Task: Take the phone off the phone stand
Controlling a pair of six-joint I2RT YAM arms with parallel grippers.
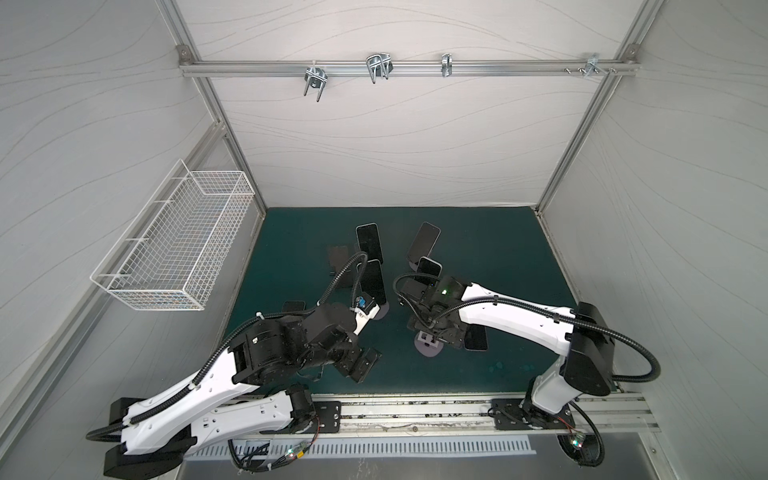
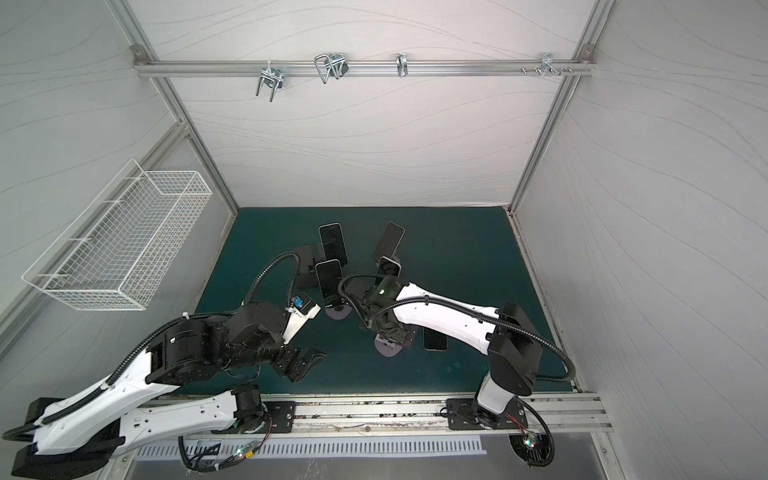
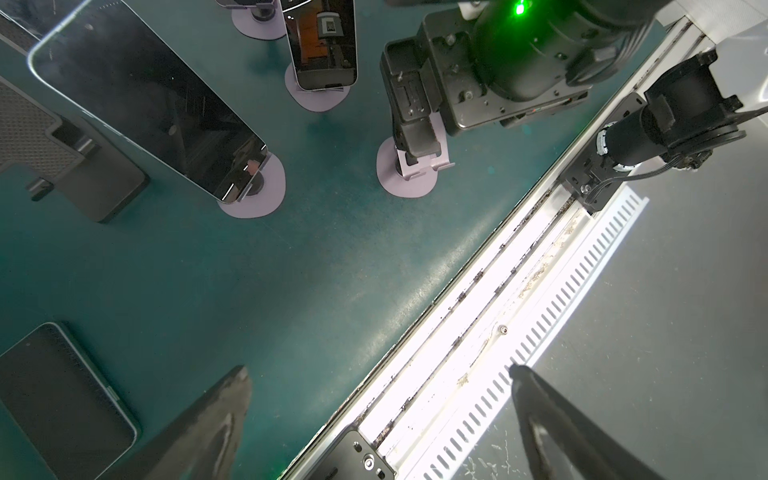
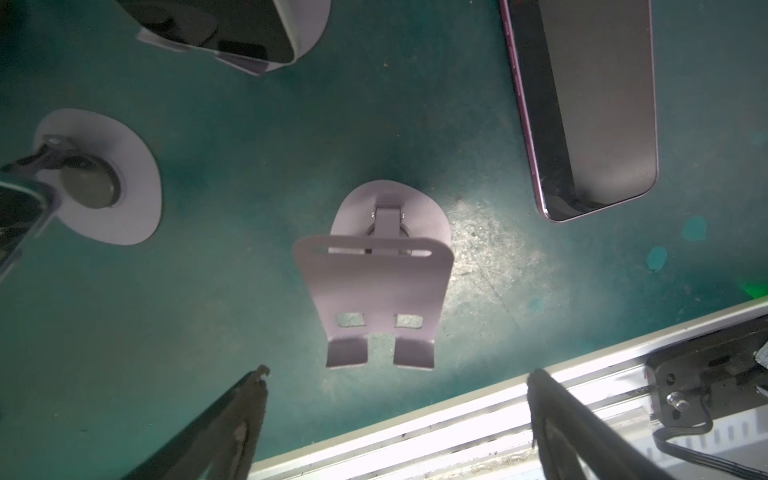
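Note:
A lilac phone stand (image 4: 374, 291) stands empty near the mat's front edge (image 1: 428, 351). Beside it a dark phone (image 4: 590, 104) with a purplish rim lies flat on the mat (image 1: 476, 336). My right gripper (image 4: 399, 374) hovers open just above the empty stand (image 3: 415, 166), with nothing between its fingers (image 1: 436, 338). My left gripper (image 3: 378, 372) is open and empty over the mat's front edge (image 1: 365, 361). Several other phones rest upright on lilac stands further back (image 1: 369, 243), (image 1: 371, 280), (image 1: 423, 243).
Another phone (image 3: 54, 399) lies flat on the mat at the left (image 1: 293, 306). Dark flat pieces (image 2: 305, 266) lie left of the stands. A white wire basket (image 1: 174, 245) hangs on the left wall. The aluminium rail (image 1: 415, 411) runs along the front.

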